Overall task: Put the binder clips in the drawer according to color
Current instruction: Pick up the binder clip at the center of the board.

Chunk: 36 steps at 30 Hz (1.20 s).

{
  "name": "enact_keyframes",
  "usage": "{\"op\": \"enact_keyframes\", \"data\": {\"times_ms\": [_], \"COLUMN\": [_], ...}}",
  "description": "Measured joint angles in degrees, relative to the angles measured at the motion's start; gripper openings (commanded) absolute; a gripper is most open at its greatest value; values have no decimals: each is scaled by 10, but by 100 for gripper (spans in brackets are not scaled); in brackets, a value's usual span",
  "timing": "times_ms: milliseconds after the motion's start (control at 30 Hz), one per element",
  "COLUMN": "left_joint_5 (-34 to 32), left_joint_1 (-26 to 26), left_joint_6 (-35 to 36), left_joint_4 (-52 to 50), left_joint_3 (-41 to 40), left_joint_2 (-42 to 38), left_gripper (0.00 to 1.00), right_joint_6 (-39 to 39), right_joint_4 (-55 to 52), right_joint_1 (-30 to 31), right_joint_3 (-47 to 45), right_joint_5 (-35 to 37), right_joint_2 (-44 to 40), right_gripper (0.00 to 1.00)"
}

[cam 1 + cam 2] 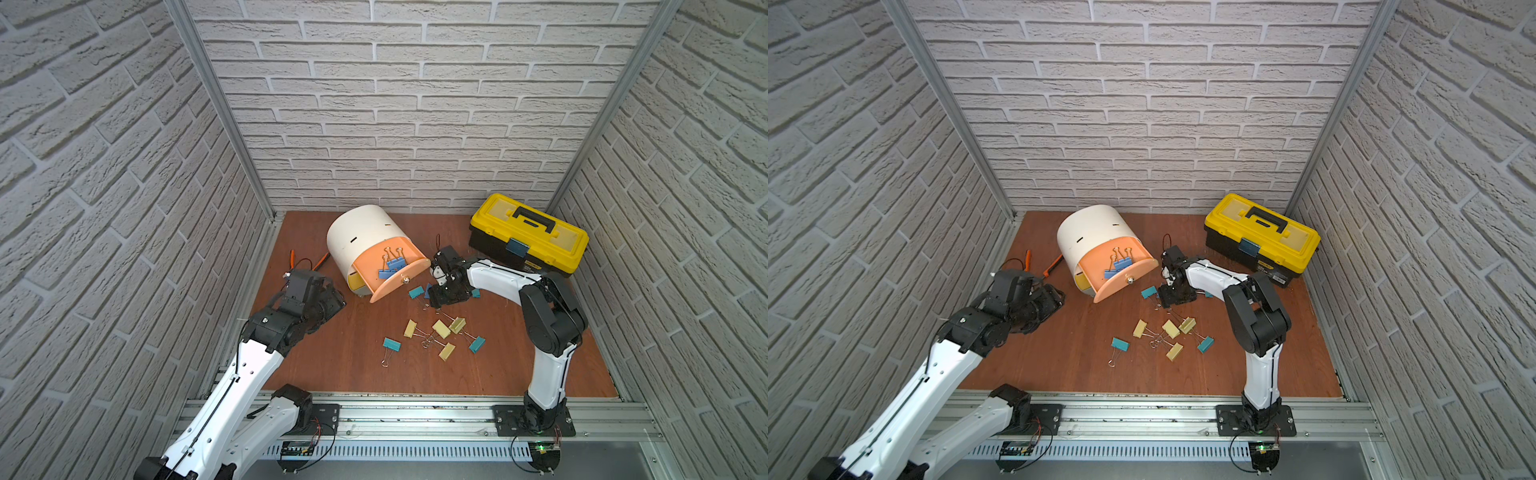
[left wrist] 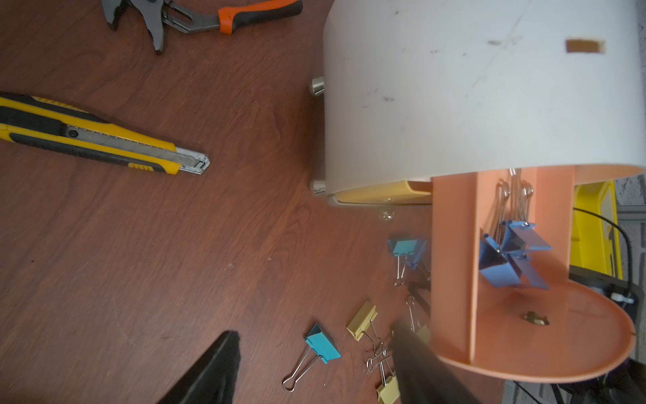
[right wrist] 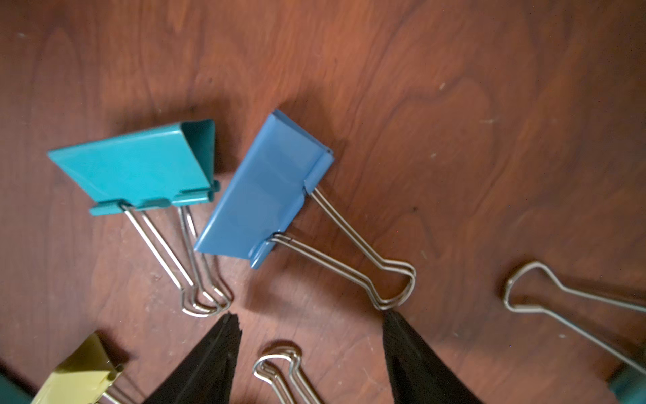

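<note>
Two arms bend low over the table (image 1: 332, 365). The right gripper (image 3: 311, 314), jaws wide and empty, points down at a blue clip (image 3: 265, 189) beside a teal clip (image 3: 140, 164), close to the pulled-out peach drawer (image 1: 399, 284) holding other blue clips (image 1: 392, 264). The left gripper (image 2: 314, 328), equally wide and empty, hovers beside the white cabinet (image 2: 472, 87), near a utility knife (image 2: 98, 140).

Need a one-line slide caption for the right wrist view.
Open right gripper, tips near the handles of a blue binder clip and a teal binder clip on the wooden table.
</note>
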Motion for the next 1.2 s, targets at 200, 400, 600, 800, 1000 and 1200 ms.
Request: {"op": "enact_keyframes", "data": {"times_ms": [200,400,600,800,1000,1200], "left_joint_5": [0,0,-2,-5,-6,-6], "left_joint_1": [0,0,0,1,1,1], "left_joint_6": [0,0,0,0,0,0], "left_joint_4": [-3,-10,-16,-17,-16,-16], "left_joint_3": [1,1,1,1,1,2], "left_joint_2": [0,-2,-9,-10,-12,-12], "left_gripper": [73,73,73,74,73,73], "right_joint_6": [0,0,0,8,23,38], "right_joint_4": [6,7,7,9,18,18], "right_joint_1": [0,0,-3,-9,-26,-40], "right_joint_3": [25,41,62,60,30,23], "right_joint_5": [28,42,49,49,47,46], "right_joint_2": [16,31,49,49,25,6], "right_gripper": [68,67,63,58,55,52]}}
